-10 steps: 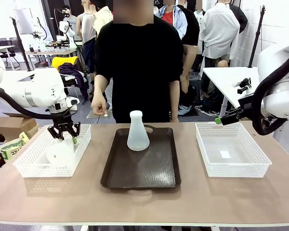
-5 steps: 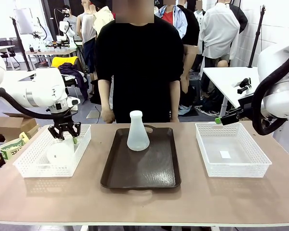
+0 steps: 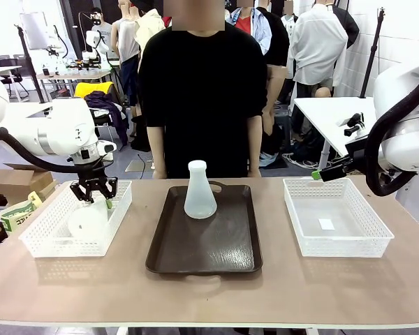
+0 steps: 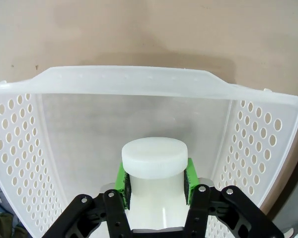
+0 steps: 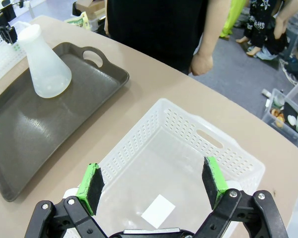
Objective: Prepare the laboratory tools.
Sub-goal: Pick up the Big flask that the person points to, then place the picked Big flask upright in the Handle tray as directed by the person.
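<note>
We take the brown tray (image 3: pixel 204 252) as our landmark, mid-desk. One conical flask (image 3: pixel 200 191) stands upright on the tray's far half, neck up. The other flask (image 3: pixel 88 218) sits in the white lattice basket (image 3: pixel 49 237) just left of the tray, w/ our left pincer (image 3: pixel 93 193) clamped on its neck from above. In the left wrist view the green pads (image 4: pixel 122 179) press both sides of the neck just under the flat round top of the flask (image 4: pixel 154 159), so the grip is on, jaws shut on the neck.

Key relation, as we judge it: the held flask's long axis runs roughly level, across the pincer's own fingers, and the tray lies to the robot's right of it. So the coming move prob. needs a straight lift clear of the basket wall, then a sideways carry toward the tray beside the standing flask.

Our right pincer (image 5: pixel 154 187) hangs above the second white basket (image 5: pixel 188 148) right of the tray, jaws wide apart, holding nothing. The left arm is clearly the nearer one for this flask.
</note>
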Robot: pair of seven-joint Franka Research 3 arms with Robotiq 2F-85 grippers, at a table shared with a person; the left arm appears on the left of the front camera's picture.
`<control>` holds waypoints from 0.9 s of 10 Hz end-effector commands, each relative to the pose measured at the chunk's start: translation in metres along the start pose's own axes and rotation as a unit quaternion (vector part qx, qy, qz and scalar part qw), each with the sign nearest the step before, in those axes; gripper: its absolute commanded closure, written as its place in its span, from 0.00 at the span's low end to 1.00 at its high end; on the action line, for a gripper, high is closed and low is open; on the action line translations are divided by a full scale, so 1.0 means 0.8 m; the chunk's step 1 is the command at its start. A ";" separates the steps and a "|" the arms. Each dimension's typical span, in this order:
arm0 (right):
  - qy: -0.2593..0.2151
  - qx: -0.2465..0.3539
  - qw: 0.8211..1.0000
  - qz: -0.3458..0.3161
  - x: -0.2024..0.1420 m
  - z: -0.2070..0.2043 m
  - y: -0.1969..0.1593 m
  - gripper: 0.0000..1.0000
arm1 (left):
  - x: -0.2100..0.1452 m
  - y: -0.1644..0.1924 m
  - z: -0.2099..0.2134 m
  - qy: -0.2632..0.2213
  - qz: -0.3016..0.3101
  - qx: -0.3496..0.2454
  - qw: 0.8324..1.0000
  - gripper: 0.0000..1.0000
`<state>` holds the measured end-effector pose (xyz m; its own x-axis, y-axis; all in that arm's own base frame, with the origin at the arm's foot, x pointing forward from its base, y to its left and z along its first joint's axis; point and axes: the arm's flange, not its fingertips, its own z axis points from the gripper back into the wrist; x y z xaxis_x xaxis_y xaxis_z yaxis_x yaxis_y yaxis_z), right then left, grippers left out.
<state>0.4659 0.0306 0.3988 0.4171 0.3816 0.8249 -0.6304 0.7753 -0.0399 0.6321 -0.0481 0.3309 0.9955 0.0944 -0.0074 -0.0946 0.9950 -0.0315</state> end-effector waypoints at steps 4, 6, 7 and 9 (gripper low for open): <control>0.000 0.000 1.000 -0.001 -0.001 0.001 0.000 0.00 | 0.000 0.000 0.000 -0.001 -0.003 0.000 1.000 1.00; 0.000 0.000 1.000 -0.001 -0.001 0.001 0.000 0.00 | 0.000 0.000 0.000 -0.001 -0.003 0.000 1.000 1.00; 0.000 0.000 1.000 -0.001 -0.001 0.001 0.000 0.00 | 0.000 0.000 0.000 -0.001 -0.003 0.000 1.000 1.00; 0.000 0.000 1.000 -0.001 -0.001 0.001 0.000 0.00 | 0.000 0.000 0.000 -0.001 -0.003 0.000 1.000 1.00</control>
<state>0.4659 0.0306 0.3988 0.4171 0.3816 0.8249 -0.6304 0.7753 -0.0399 0.6321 -0.0481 0.3309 0.9955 0.0944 -0.0074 -0.0945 0.9950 -0.0315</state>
